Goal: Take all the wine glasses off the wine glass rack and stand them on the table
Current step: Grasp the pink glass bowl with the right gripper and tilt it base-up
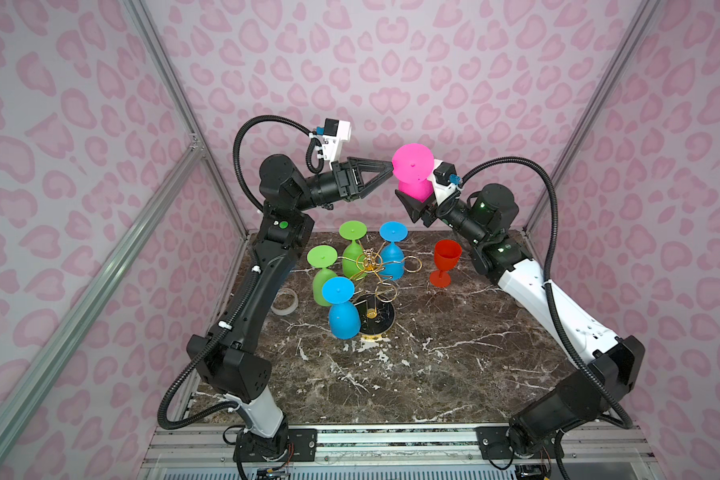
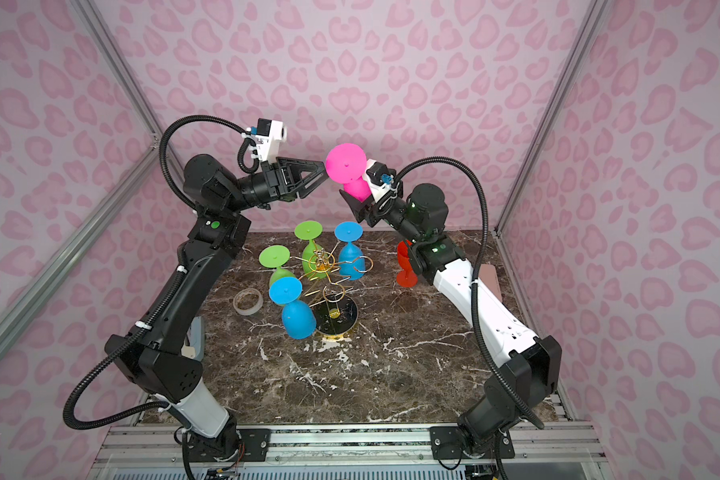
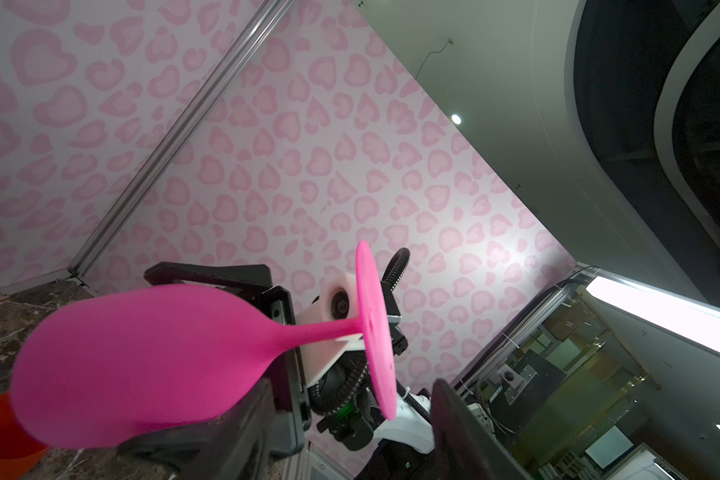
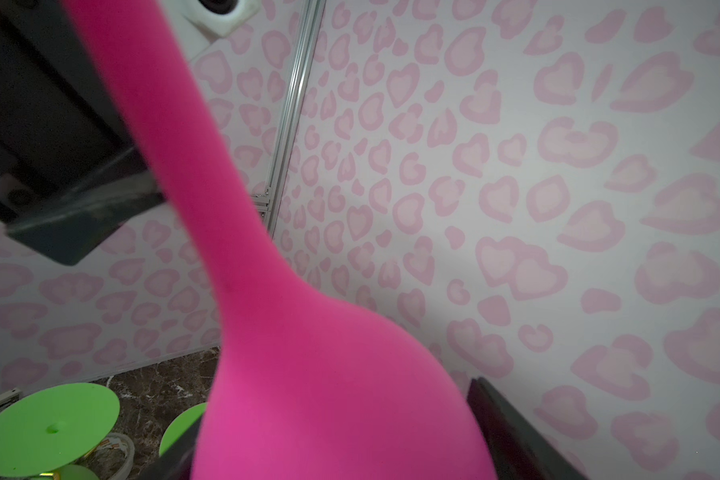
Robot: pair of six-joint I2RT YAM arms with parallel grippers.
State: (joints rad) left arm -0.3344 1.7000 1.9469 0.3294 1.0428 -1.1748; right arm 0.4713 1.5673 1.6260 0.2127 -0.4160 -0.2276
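Pink wine glass (image 1: 412, 166) is held foot-up in the air, its bowl gripped between the jaws of the right gripper (image 1: 414, 198). Left gripper (image 1: 390, 168) is seen with its tips at the rim of the pink foot. Back green glass (image 1: 353, 255), front green glass (image 1: 322, 284), back blue glass (image 1: 393, 262) and front blue glass (image 1: 343, 318) are hung inverted on the wine glass rack (image 1: 368, 261). Red wine glass (image 1: 447, 259) is stood upright on the surface (image 1: 433, 365), right of the rack. Tape roll (image 1: 284, 301) is laid left of it.

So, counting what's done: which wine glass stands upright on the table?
The red wine glass, foot down beside the rack; the pink one is held aloft, the rest hang inverted.
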